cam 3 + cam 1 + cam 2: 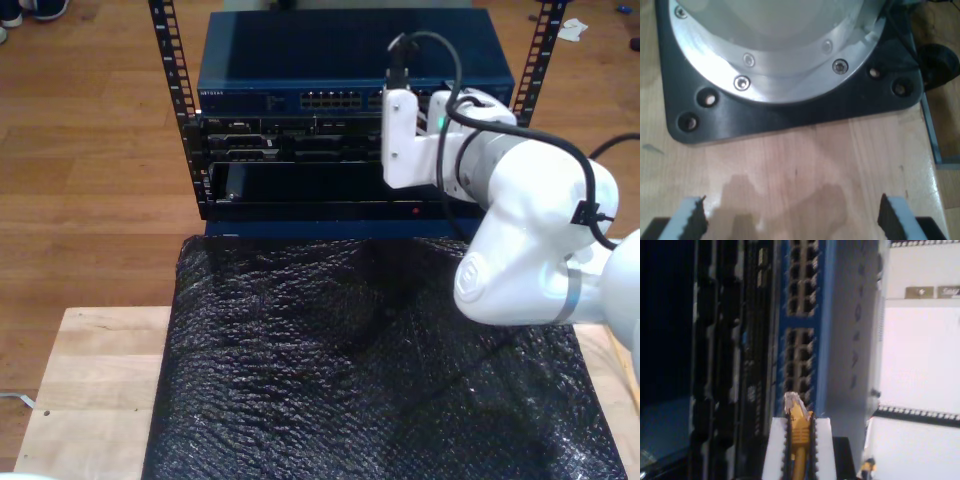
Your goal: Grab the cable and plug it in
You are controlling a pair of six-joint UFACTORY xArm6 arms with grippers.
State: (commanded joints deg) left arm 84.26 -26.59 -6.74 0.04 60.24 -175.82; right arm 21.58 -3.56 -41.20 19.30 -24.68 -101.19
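Note:
My second gripper [800,442] is shut on the yellow-orange cable [799,432], whose clear plug [793,402] sticks out past the white pads [776,450]. The plug tip hangs just short of a blue network switch [827,315] with blocks of ports [799,360]. In the exterior view the white second arm [520,200] reaches from the exterior view's right toward the switch [350,75] and its port row [335,100]. My first gripper [792,220] is open over bare wooden table [805,160], with nothing between its fingertips [690,217].
The switch sits in a rack with perforated black rails [178,90] above other black units [290,145]. A black textured sheet [350,360] covers the table [90,380]. A black base plate [790,112] with a metal flange [785,65] lies ahead of my first gripper.

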